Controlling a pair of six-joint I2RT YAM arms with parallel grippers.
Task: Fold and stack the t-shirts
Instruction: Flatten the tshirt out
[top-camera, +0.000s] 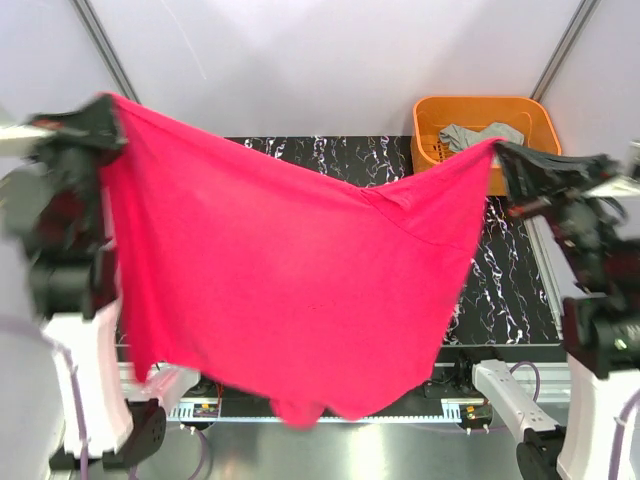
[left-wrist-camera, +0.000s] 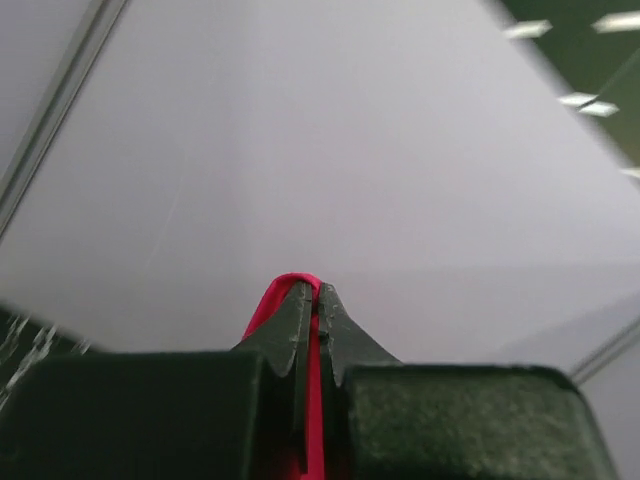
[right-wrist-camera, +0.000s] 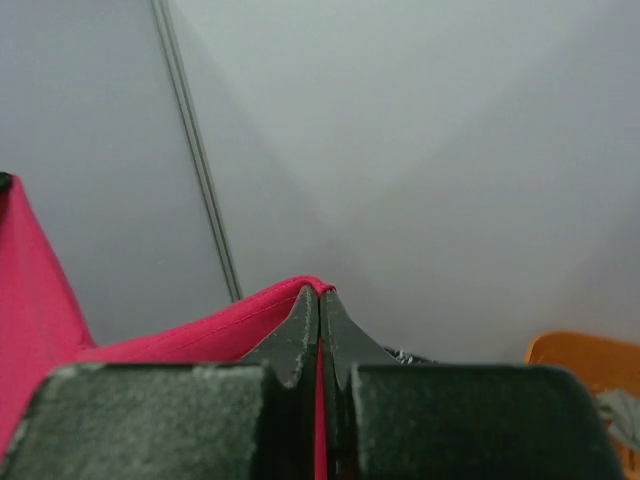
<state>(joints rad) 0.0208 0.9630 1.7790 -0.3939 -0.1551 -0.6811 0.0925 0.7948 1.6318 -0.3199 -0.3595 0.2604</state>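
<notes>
The magenta-red t-shirt (top-camera: 290, 270) hangs spread wide in the air above the table, stretched between both arms. My left gripper (top-camera: 112, 120) is shut on its upper left corner, and red fabric (left-wrist-camera: 314, 400) shows pinched between the jaws in the left wrist view. My right gripper (top-camera: 500, 152) is shut on the upper right corner, with a red hem (right-wrist-camera: 200, 335) running off to the left in the right wrist view. The light grey t-shirt (top-camera: 480, 135) lies crumpled inside the orange basket (top-camera: 430, 110).
The orange basket stands at the back right, just behind my right gripper, and its rim (right-wrist-camera: 585, 355) shows in the right wrist view. The black marbled tabletop (top-camera: 505, 270) lies beneath the hanging shirt. Grey walls with metal posts (top-camera: 105, 45) enclose the back.
</notes>
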